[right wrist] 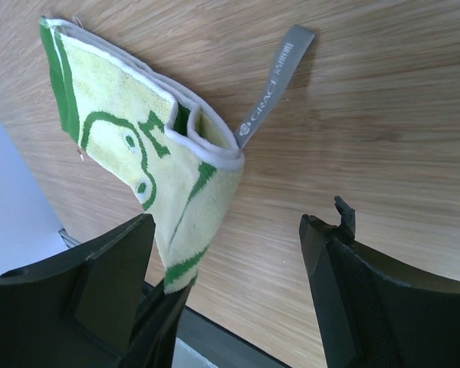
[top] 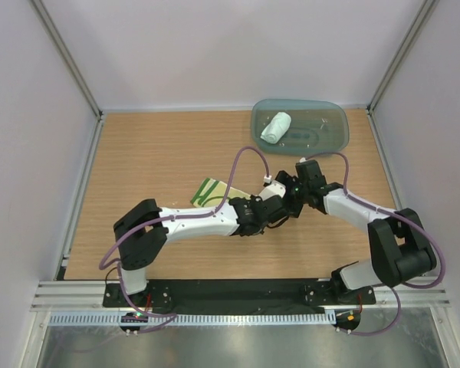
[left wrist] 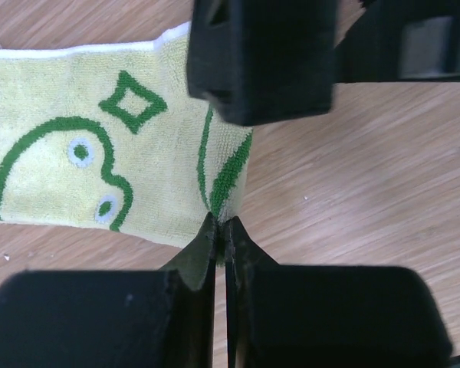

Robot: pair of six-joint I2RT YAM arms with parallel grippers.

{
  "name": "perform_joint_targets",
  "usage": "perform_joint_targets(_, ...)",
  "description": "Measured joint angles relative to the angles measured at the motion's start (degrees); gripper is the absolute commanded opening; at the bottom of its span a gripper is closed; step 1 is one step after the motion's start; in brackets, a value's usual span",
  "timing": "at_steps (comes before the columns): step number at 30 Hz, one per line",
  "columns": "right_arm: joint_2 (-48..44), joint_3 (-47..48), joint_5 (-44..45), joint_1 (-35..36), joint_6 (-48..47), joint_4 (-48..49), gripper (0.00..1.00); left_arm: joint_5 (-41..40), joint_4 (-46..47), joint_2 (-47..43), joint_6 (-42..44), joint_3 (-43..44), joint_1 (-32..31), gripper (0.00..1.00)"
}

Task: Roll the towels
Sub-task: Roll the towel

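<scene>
1. Fingers [left wrist: 188, 270] of left gripper [left wrist: 219, 228] clamped a corner of yellow towel [left wrist: 54, 153], holding it up, likely to start rolling.
2. Wide apart, right gripper [right wrist: 230, 238] hovered alongside, empty.
3. White towel [top: 276, 126] lay rolled in tray [top: 335, 139], seemingly done.

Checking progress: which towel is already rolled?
The mint-white towel, rolled in the teal tray; the yellow towel is unrolled, pinched by the left end effector.

A grey fabric tag [right wrist: 270, 88], sewn at a folded corner of the pale yellow towel [right wrist: 115, 130], carries white capital letters that appear to read "GRACE", running along the strip toward one o'clock. Smaller marks nearer the strip's tip are too tiny to read.
</scene>
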Motion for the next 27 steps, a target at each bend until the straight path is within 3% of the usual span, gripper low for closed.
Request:
perform_joint_targets(5, 4.92, 0.46, -1.01, 3.06, 2.14, 4.02, 0.77, 0.92, 0.57, 0.0, -0.98, -1.66, 0.0, 0.0)
perform_joint_targets(8, 6.86, 0.81, -0.96, 4.37, 2.91, 5.99, 0.6, 1.38, 0.61, -0.02, -1.31, -2.21, 0.0, 0.0)
perform_joint_targets(9, 7.23, 0.83, -0.9, 4.66, 3.1, 6.45, 0.44, 1.53, 0.63, -0.11, -1.44, -2.36, 0.02, 0.0)
perform_joint_targets(11, 7.85, 0.98, -0.72, 4.85, 3.15, 7.15, 0.21, 1.88, 0.72, -0.55, -1.55, -2.86, 0.02, 0.0)
perform_joint_targets(15, 9.11, 2.03, -0.11, 4.85, 3.13, 7.15, 0.01, 2.4, 1.55, -1.88, -2.32, -3.78, 0.37, 0.0)
perform_joint_targets(19, 9.49, 4.04, 0.66, 5.05, 1.73, 4.92, 0.02, 3.13, 2.71, -3.5, -2.86, -4.9, 1.14, 0.0)
perform_joint_targets(22, 9.51, 7.06, 1.86, 5.31, -0.35, 0.79, 0.3, 4.52, 3.76, -4.66, -3.67, -5.84, 1.99, 0.0)
perform_joint_targets(23, 9.55, 8.33, 2.54, 5.38, -1.16, -0.7, 0.49, 5.27, 4.22, -4.87, -4.04, -6.03, 2.25, 0.0)
perform_joint_targets(27, 9.62, 13.97, 8.57, 5.25, -5.53, -6.99, 0.58, 8.44, 4.0, -5.75, -5.42, -7.39, 2.89, 0.0)
